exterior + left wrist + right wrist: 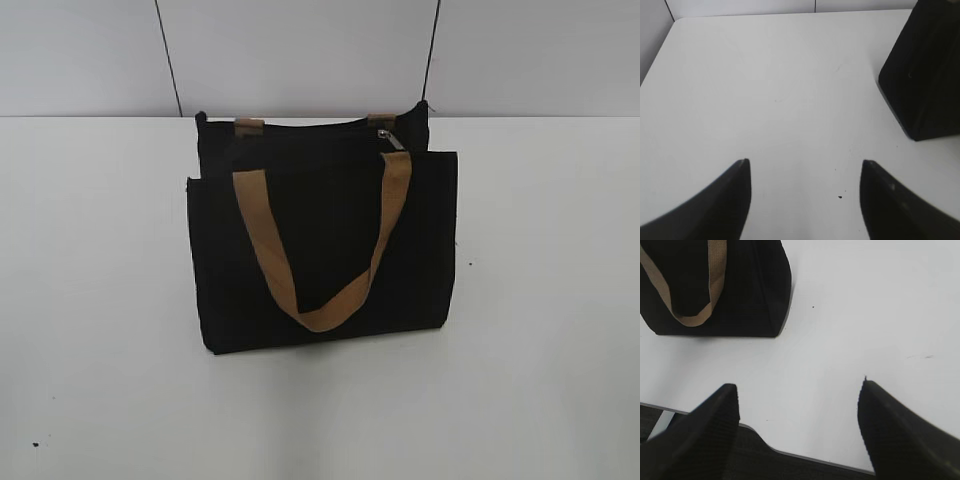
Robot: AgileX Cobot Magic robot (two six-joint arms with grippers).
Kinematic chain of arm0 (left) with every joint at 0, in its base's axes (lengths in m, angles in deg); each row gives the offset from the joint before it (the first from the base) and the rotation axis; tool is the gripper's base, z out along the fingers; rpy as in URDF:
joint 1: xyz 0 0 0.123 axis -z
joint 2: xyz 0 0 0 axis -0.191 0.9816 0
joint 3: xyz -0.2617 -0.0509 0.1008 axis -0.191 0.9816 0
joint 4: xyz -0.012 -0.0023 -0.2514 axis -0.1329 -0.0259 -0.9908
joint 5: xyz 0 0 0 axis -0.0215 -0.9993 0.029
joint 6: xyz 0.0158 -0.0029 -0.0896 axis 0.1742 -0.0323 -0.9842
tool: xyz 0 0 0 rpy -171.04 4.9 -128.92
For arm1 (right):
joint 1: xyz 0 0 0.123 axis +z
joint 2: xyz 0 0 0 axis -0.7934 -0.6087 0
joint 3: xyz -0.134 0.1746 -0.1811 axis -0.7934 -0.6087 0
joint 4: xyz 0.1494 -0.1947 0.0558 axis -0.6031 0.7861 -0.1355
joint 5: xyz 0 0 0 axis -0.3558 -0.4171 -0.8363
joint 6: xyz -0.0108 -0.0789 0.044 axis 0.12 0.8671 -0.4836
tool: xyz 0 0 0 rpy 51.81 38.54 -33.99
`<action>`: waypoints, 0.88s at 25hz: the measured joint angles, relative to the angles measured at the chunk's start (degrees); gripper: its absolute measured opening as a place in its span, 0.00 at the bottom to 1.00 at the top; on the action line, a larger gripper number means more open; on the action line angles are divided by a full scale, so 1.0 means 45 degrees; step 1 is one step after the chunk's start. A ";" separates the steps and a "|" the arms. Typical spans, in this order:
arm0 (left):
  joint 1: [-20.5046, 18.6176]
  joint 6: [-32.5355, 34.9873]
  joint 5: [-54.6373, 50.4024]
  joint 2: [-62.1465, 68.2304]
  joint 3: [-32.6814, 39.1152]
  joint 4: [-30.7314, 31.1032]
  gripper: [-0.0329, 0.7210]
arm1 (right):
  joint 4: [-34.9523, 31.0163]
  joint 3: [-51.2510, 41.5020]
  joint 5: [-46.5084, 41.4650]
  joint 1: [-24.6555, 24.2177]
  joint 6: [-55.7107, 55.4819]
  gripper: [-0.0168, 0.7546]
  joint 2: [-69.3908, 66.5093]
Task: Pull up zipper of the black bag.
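The left jaws are starting to close: zipper (390, 139) is sitting untouched on the bag (320, 250); both arms' jaws are gaping, well apart from it.

bag (320, 250) upright mid-table (540, 300) | zipper (390, 139) top right | handle (320, 240) hanging down front

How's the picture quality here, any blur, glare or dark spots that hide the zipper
Exterior view: soft, even light, the black bag nearly featureless, the zipper small but visible. Left wrist view: open left gripper blurred. Right wrist view: open right gripper equally blurred; zipper out of frame.
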 joint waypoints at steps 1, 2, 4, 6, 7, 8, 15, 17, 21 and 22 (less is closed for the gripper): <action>0.0000 0.0000 0.0000 0.0000 0.0000 0.0000 0.73 | 0.0000 0.0000 0.0000 0.0000 0.0000 0.75 0.0000; 0.0000 0.0000 0.0000 0.0000 0.0000 0.0000 0.73 | 0.0000 0.0000 0.0000 0.0000 0.0000 0.75 0.0000; 0.0000 0.0000 0.0000 0.0000 0.0000 0.0000 0.73 | -0.0014 0.0000 0.0000 0.0000 0.0000 0.75 0.0000; 0.0000 0.0000 0.0000 0.0000 0.0000 0.0000 0.73 | 0.0033 0.0000 0.0000 0.0000 0.0000 0.75 0.0000; 0.0000 0.0000 0.0000 0.0000 0.0000 0.0000 0.73 | 0.0113 0.0000 0.0000 0.0000 0.0012 0.75 0.0000; 0.0000 0.0000 0.0000 0.0000 0.0000 0.0000 0.73 | 0.0203 0.0000 0.0000 0.0000 0.0043 0.75 0.0000; 0.0000 0.0000 0.0000 -0.0015 0.0000 0.0000 0.70 | 0.0879 0.0000 -0.0049 0.0000 -0.0315 0.75 0.0000; 0.0000 0.0000 0.0000 -0.0015 0.0000 0.0000 0.69 | 0.0740 0.0000 -0.0049 0.0000 -0.0433 0.75 0.0000; 0.0000 0.0000 0.0000 -0.0015 0.0000 0.0000 0.67 | 0.0841 -0.0048 -0.0049 0.0000 -0.0592 0.75 0.0000; 0.0000 0.0000 0.0000 -0.0015 0.0000 0.0000 0.67 | 0.0978 -0.0060 -0.0049 0.0000 -0.0677 0.75 0.0000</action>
